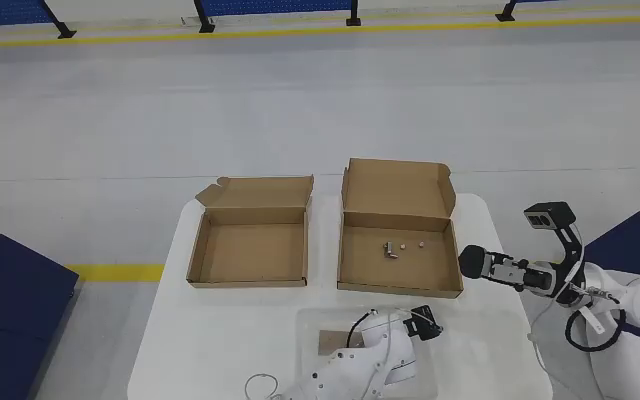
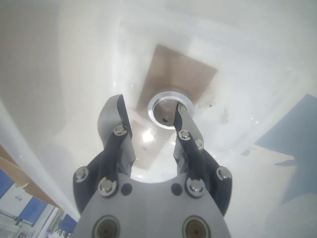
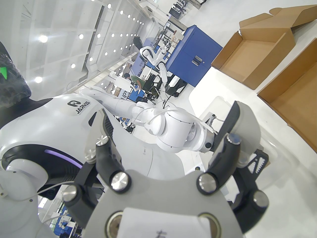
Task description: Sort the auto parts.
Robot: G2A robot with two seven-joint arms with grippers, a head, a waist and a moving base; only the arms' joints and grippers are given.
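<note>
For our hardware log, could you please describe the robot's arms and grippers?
The left arm has glossy white shells with thin white cables; the right arm ends black and grey. The left gripper and right gripper each have two curved grey fingers with black pads, black link bars with silver pins, and a grey plate; the right one bears a white label.

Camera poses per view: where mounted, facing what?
Top: overhead, facing down at table, boxes, tray; left tool and right tool show.
Left wrist: behind left tool, facing into tray; open fingers straddle a ring's rim.
Right wrist: behind right tool, facing sideways over table toward boxes; open fingers show.
Shared: boxes, in top and right wrist.
</note>
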